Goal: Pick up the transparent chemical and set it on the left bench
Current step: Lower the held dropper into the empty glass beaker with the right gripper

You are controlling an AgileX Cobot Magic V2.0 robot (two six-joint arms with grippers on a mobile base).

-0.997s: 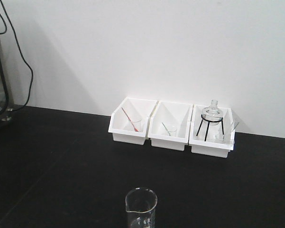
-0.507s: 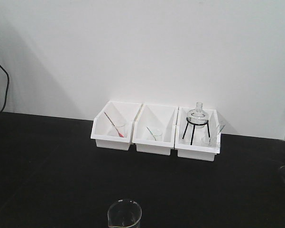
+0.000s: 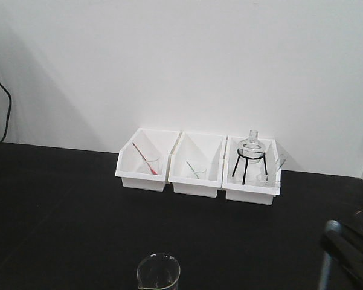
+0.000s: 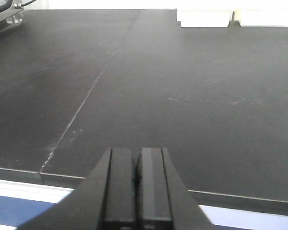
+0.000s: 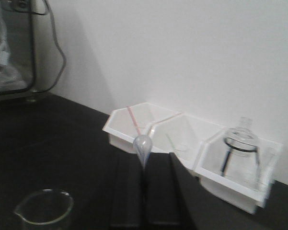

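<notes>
My right gripper is shut on the transparent chemical, a thin clear bluish pipette whose bulb sticks up from between the jaws. In the front view the gripper and the blurred pipette show at the lower right, above the left bench, a matte black top against a white wall. My left gripper is shut and empty, low over the bench's front edge.
Three white bins stand in a row at the wall: the left one holds a red pipette, the middle a green pipette, the right a round flask on a black tripod. A clear glass beaker stands at the front.
The front view swung right, so bins and beaker shifted left in the picture. Since half a second ago my right gripper with the pipette has come into view at the lower right.
</notes>
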